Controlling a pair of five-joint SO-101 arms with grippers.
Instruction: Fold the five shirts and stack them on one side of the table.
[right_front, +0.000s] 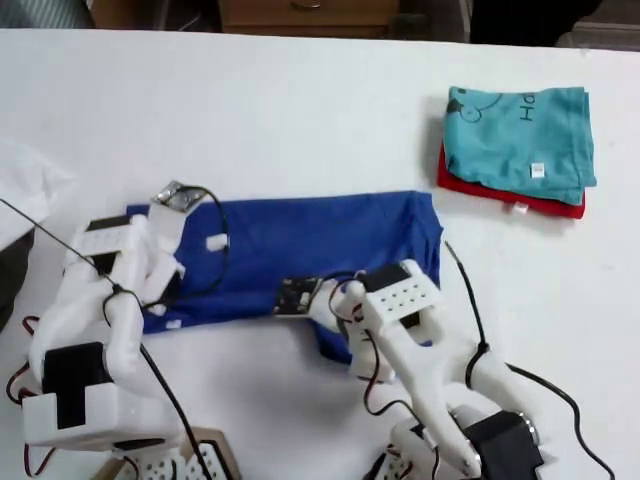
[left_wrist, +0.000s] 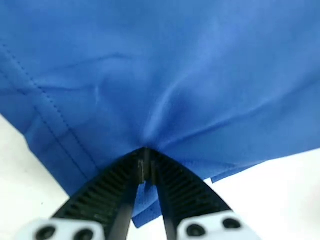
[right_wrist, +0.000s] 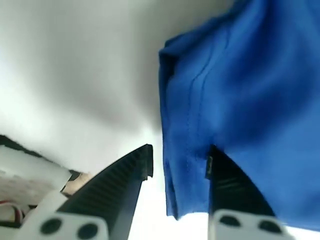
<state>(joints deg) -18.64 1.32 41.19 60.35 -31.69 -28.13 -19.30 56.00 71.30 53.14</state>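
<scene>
While the high view shows arms (right_front: 110, 300) bent low, wrist views show left jaws clenching blue shirt (left_wrist: 175, 75), right jaws parted.

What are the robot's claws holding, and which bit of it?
The left claw pinches the blue shirt near its edge. The right claw is open around another edge of the shirt, gripping nothing.

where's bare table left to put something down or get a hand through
Widest bare table: the far strip beyond the blue shirt, left of the teal shirt on the red shirt. Another patch lies near-side of that stack, right of the blue shirt. Crowded: the near edge, with arms and cables.
</scene>
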